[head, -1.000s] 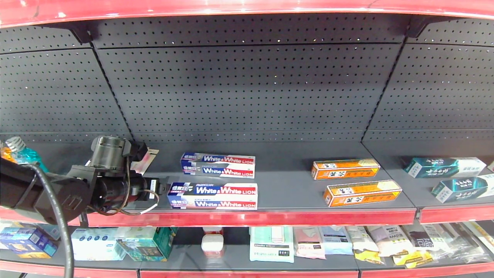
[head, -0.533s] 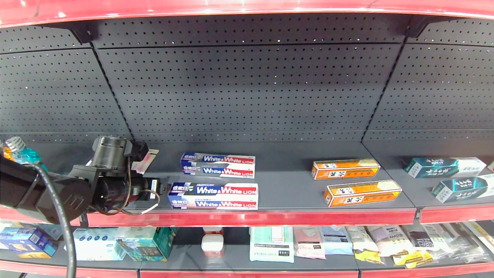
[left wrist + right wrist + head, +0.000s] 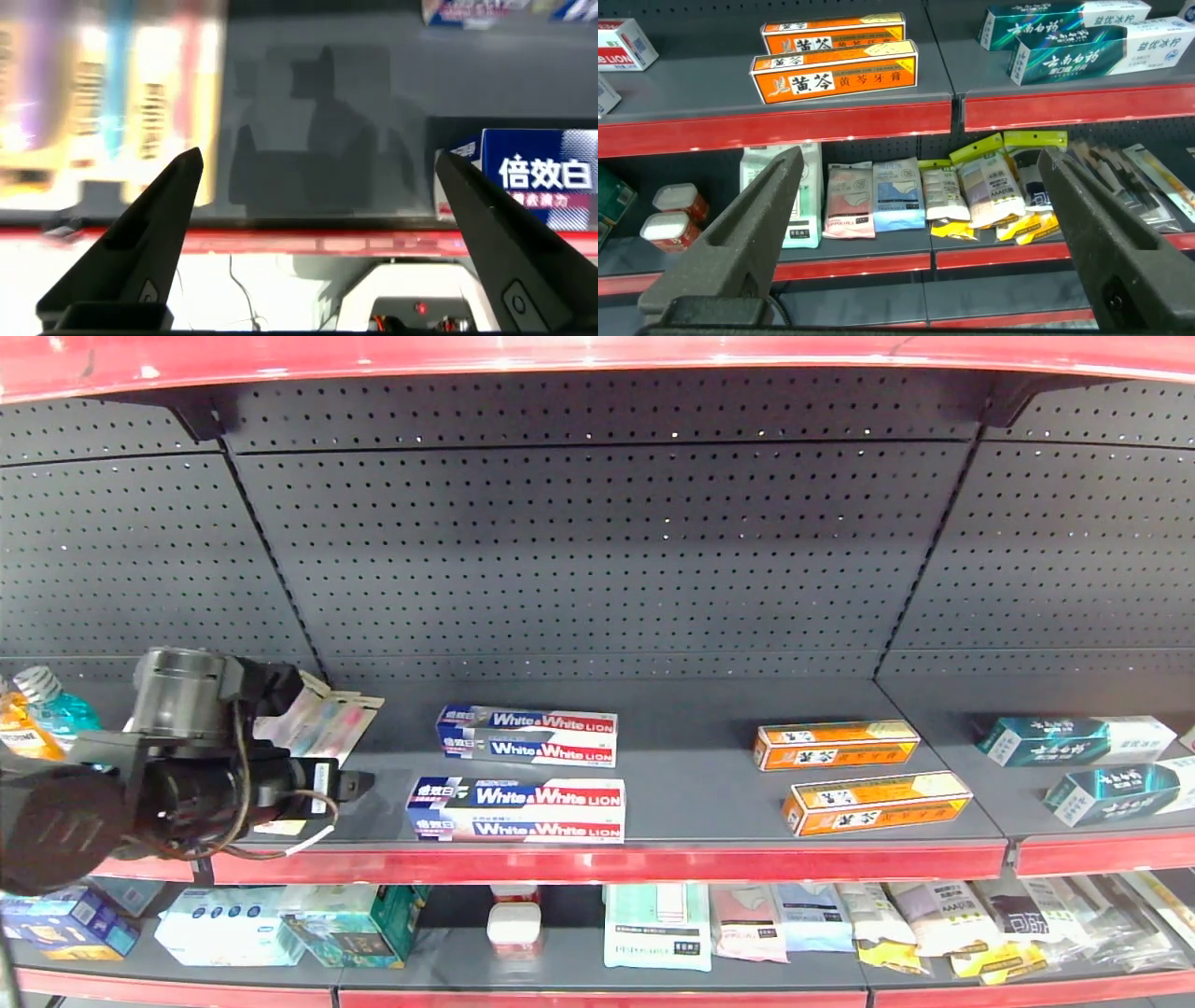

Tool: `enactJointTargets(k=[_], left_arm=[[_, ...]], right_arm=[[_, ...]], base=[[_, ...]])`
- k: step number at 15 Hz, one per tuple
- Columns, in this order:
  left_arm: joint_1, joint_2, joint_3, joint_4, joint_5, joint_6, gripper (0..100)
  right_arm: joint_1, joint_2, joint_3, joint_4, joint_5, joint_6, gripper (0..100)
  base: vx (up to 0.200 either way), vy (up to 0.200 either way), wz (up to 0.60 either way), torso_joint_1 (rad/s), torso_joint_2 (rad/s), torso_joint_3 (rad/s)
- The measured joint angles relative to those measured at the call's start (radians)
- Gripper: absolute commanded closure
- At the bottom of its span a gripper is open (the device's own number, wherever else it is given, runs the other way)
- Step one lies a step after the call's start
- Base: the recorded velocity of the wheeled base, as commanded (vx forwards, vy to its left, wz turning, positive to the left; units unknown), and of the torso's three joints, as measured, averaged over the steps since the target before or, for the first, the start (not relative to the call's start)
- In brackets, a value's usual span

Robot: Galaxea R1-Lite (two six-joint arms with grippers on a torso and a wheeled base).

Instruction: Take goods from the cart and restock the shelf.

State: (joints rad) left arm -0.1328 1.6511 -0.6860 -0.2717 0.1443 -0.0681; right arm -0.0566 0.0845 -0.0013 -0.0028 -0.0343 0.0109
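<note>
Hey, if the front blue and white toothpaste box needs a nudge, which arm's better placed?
Left, probably. The left gripper sits open at the shelf edge right beside the front toothpaste box; the right gripper faces the orange boxes from farther back.

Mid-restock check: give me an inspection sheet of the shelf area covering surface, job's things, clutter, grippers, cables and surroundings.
Surface: grey shelf deck with a red front edge; bare gaps between product groups.
Job's things: two blue-and-white toothpaste boxes lie flat, one behind the other, the front one near the edge.
Clutter: nothing seen.
Grippers: left gripper open and empty, level with the deck, beside the front box's left end, not touching it. Right gripper open and empty, facing the shelf front.
Cables: thin wires loop under the left wrist, over the red edge.
Surroundings: orange boxes, teal boxes, toothbrush packs, mouthwash bottle; stocked lower shelf.
</note>
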Motion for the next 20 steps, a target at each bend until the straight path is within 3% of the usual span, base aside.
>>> enactJointTargets(k=[5,9,11,13,16,17,19,20], left_arm=[[0.034,-0.454,0.207,0.129,-0.025,0.024,0],[0.070,-0.848,0.507,0.101,-0.042,0.035,0],[0.089,-1.026,0.600,0.121,-0.069,0.048,0],[0.107,-1.209,0.646,0.205,-0.107,0.072,0],[0.122,-1.448,0.674,0.256,-0.164,0.106,0],[0.126,-1.515,0.680,0.263,-0.173,0.105,0],[0.132,-1.592,0.684,0.269,-0.170,0.061,0],[0.134,-1.614,0.685,0.270,-0.169,0.055,0]], right_arm=[[0.000,0.000,0.000,0.000,0.000,0.000,0],[0.000,0.000,0.000,0.000,0.000,0.000,0],[0.000,0.000,0.000,0.000,0.000,0.000,0],[0.000,0.000,0.000,0.000,0.000,0.001,0],[0.000,0.000,0.000,0.000,0.000,0.000,0],[0.000,0.000,0.000,0.000,0.000,0.001,0],[0.000,0.000,0.000,0.000,0.000,0.000,0],[0.000,0.000,0.000,0.000,0.000,0.000,0]], base=[[0.000,0.000,0.00,0.000,0.00,0.000],[0.000,0.000,0.00,0.000,0.00,0.000],[0.000,0.000,0.00,0.000,0.00,0.000],[0.000,0.000,0.00,0.000,0.00,0.000],[0.000,0.000,0.00,0.000,0.00,0.000],[0.000,0.000,0.00,0.000,0.00,0.000],[0.000,0.000,0.00,0.000,0.00,0.000],[0.000,0.000,0.00,0.000,0.00,0.000]])
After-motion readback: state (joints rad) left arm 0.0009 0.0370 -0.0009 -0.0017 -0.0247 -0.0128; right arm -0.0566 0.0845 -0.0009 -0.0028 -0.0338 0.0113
